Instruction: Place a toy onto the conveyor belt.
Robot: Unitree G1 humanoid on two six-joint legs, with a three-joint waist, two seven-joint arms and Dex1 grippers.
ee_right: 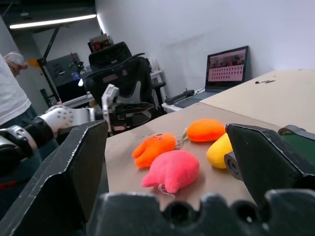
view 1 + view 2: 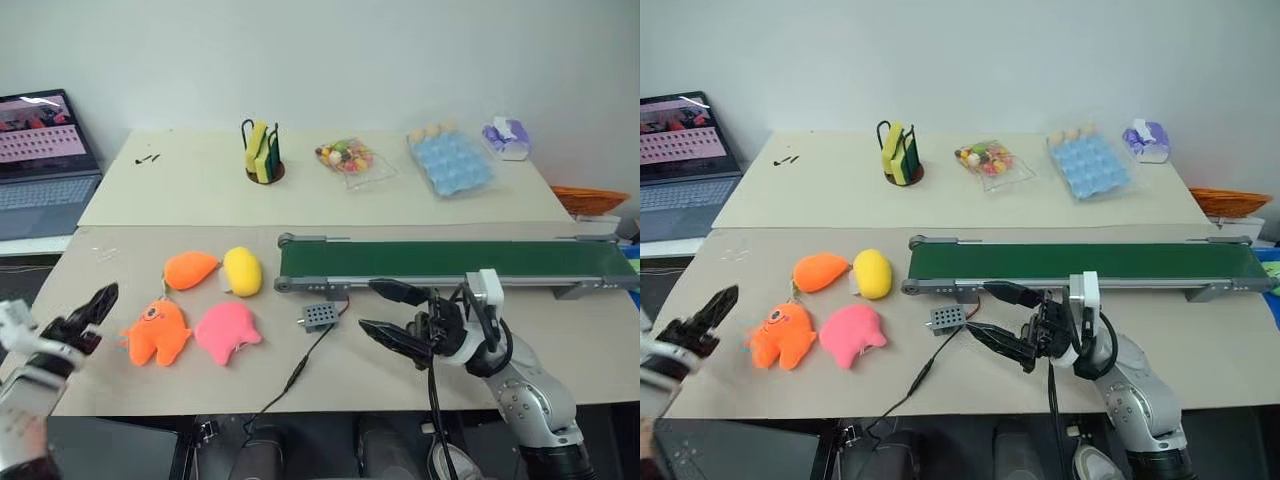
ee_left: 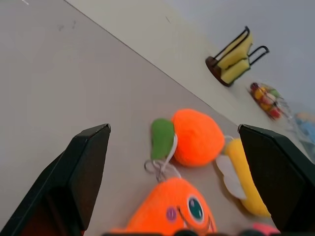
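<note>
Orange and one-eyed, the toy [image 2: 156, 331] lay just ahead of your left gripper [image 2: 88, 312], whose jaws stood spread and empty. The right gripper [image 2: 395, 315], also released, waited near the conveyor belt [image 2: 450, 260]. You needed to grasp only that toy, clear of the pink plush [image 2: 227, 332].

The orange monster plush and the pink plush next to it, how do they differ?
The orange monster plush is bright orange and shows one round eye on its face, while the pink plush is pink and shows no face. The orange monster plush lies nearer the left gripper; the pink plush lies on the side toward the conveyor belt. Both have a similar stubby-legged shape, look about the same size, and lie flat on the table, held by neither gripper.
</note>
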